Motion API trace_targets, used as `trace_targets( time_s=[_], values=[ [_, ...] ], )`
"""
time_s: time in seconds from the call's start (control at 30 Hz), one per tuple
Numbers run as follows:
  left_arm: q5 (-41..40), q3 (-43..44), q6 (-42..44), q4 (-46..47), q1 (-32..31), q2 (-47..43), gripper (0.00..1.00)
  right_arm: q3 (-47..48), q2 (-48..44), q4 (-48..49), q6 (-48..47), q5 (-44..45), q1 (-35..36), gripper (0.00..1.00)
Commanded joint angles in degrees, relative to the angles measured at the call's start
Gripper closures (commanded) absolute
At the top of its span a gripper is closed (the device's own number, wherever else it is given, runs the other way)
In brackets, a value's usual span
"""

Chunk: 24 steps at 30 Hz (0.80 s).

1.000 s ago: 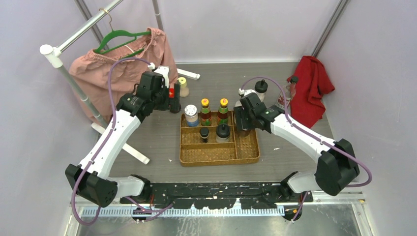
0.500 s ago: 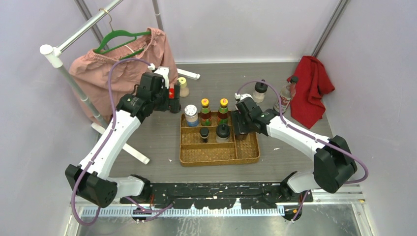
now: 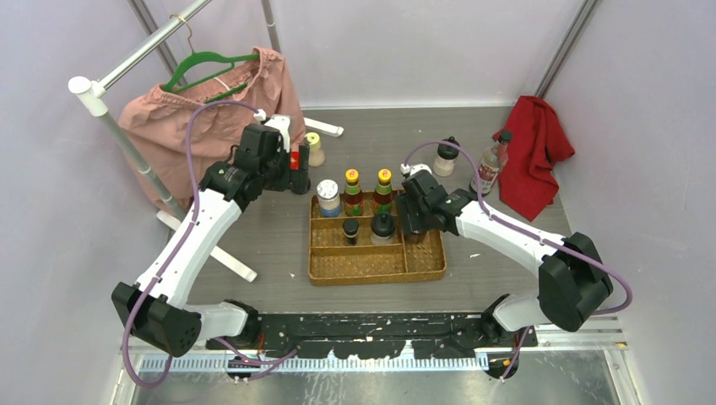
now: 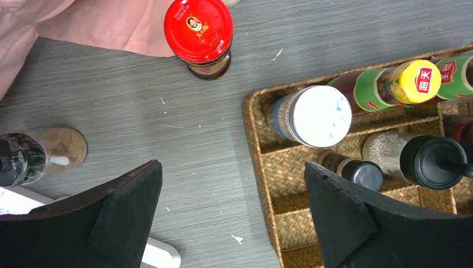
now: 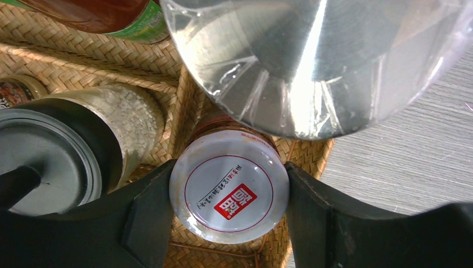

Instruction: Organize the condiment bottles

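My right gripper (image 3: 411,221) is shut on a white-lidded jar (image 5: 228,190), held over the right compartment of the woven tray (image 3: 376,266). A clear bottle (image 5: 318,67) stands right behind the jar. The tray holds a white-lidded jar (image 3: 328,192), two yellow-capped sauce bottles (image 3: 352,179) (image 3: 384,179), a small black-capped bottle (image 3: 349,228) and a black-capped grinder (image 3: 383,224). My left gripper (image 3: 295,179) is open and empty above the table, left of the tray, just short of a red-lidded jar (image 4: 198,28).
A pale jar (image 3: 313,145) stands behind the left gripper. A black-capped bottle (image 3: 447,152) and a red-labelled bottle (image 3: 490,164) stand at the back right beside a red cloth (image 3: 530,152). A clothes rack with a pink garment (image 3: 211,110) fills the back left.
My right gripper has carried the white-lidded jar slightly down and toward me, over the tray's right compartment. The left arm has not moved.
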Motion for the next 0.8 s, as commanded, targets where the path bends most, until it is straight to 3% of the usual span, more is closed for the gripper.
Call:
trace_targets(
  time_s=[0.0, 0.17, 0.5, 0.77],
  values=[
    [0.36, 0.28, -0.44, 1.54, 0.24, -1.76, 0.02, 0.84, -2.62, 1.66, 0.89, 2.69, 0.38, 0.46],
    [0.66, 0.39, -0.54, 1.66, 0.24, -1.43, 0.02, 0.16, -2.14, 1.93, 0.89, 2.98, 0.57, 0.44],
    [0.34, 0.57, -0.45, 1.74, 0.24, -0.97, 0.02, -0.81, 0.13, 3.83, 1.15, 2.96, 0.41, 0.19],
    [-0.91, 0.99, 0.07, 2.68, 0.24, 0.46, 0.02, 1.63, -4.42, 0.28, 1.18, 4.24, 0.71, 0.08]
  ],
)
